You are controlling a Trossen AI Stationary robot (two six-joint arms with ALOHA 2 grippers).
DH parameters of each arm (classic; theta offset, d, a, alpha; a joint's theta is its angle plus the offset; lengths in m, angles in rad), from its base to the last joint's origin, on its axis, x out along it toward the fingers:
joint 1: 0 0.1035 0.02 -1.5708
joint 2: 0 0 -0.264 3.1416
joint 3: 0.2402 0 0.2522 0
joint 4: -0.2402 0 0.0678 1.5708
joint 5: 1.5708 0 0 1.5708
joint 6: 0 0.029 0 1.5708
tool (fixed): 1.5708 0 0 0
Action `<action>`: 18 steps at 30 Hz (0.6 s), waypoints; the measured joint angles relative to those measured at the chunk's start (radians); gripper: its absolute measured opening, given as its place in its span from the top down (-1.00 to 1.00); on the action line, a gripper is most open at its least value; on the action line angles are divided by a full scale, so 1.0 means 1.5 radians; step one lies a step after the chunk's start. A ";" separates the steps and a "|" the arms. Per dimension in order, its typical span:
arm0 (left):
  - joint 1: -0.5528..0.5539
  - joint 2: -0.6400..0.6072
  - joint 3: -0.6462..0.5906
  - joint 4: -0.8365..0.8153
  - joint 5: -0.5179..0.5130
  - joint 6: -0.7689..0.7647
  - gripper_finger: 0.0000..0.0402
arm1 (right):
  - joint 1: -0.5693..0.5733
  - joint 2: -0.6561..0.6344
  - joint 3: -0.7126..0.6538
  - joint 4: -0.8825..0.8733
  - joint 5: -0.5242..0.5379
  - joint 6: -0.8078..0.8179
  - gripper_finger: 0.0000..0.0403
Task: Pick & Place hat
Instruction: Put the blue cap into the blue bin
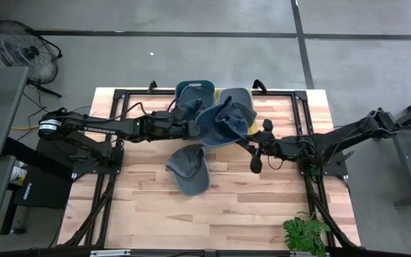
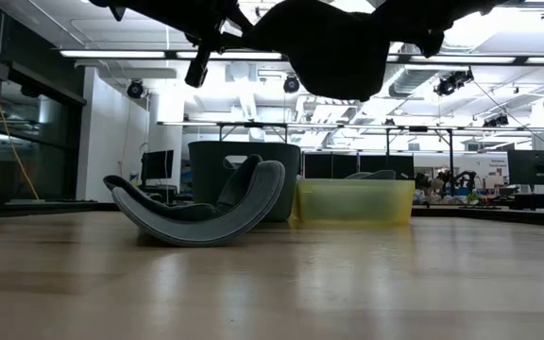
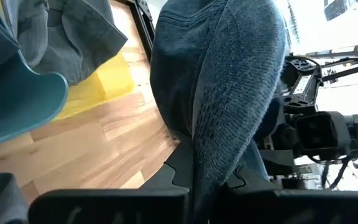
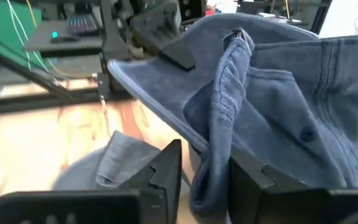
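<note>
a blue hat (image 1: 222,123) hangs in the air above the far middle of the wooden table (image 1: 155,214), stretched between the two arms. the left gripper (image 1: 197,128) comes in from the left and has its fingers closed on the hat's near-left edge; in the left wrist view the blue knit fabric (image 3: 229,93) runs down between the two dark fingers (image 3: 182,171), pinched tight. the right gripper (image 1: 242,140) reaches in from the right and is letting go of the hat's opposite side; in the right wrist view a fold of the blue cloth (image 4: 222,118) drops down between its fingers (image 4: 166,168), which are opening around it. in the low view the held hat shows as a dark shape (image 2: 333,47) high over the tabletop, clear of the surface. directly below and behind it sit two bins at the far edge of the table: a dark teal bin (image 1: 193,91) and a yellow bin (image 1: 223,93) just beside it, side by side. a second, grey-blue hat (image 1: 189,170) lies on the table near the middle, nearer than the bins, brim curled upward in the low view (image 2: 201,212). a small green plant (image 1: 305,234) stands at the near right corner of the table.
</note>
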 joint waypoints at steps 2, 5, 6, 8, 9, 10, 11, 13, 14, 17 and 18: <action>0.000 0.000 0.000 0.000 -0.008 0.007 0.97 | 0.000 -0.014 0.000 -0.007 -0.001 0.024 0.47; 0.001 0.000 0.000 -0.004 -0.017 0.011 0.97 | 0.000 -0.040 0.000 -0.020 -0.005 0.062 0.36; 0.005 0.001 0.000 -0.005 -0.018 0.014 0.97 | 0.000 -0.049 0.000 -0.026 -0.012 0.071 0.32; 0.013 0.001 0.000 -0.005 -0.013 0.015 0.97 | 0.000 -0.066 0.000 -0.034 -0.034 0.085 0.24; 0.016 0.001 0.000 -0.005 -0.009 0.017 0.97 | -0.001 -0.073 0.000 -0.037 -0.045 0.091 0.20; 0.020 0.001 0.000 -0.005 -0.006 0.022 0.97 | -0.001 -0.080 0.000 -0.043 -0.057 0.097 0.16; 0.024 0.001 0.000 -0.004 0.001 0.026 0.97 | 0.000 -0.085 0.000 -0.048 -0.069 0.105 0.12; 0.031 0.001 0.000 -0.004 0.016 0.027 0.97 | 0.000 -0.097 0.000 -0.052 -0.091 0.121 0.05; 0.034 0.001 0.000 -0.005 0.027 0.028 0.97 | 0.000 -0.102 0.000 -0.055 -0.099 0.125 0.01; 0.042 0.001 -0.001 -0.002 0.052 0.041 0.97 | 0.000 -0.119 0.000 -0.056 -0.094 0.128 -0.06; 0.044 0.001 -0.001 -0.002 0.062 0.043 0.97 | 0.000 -0.124 0.000 -0.055 -0.083 0.128 -0.07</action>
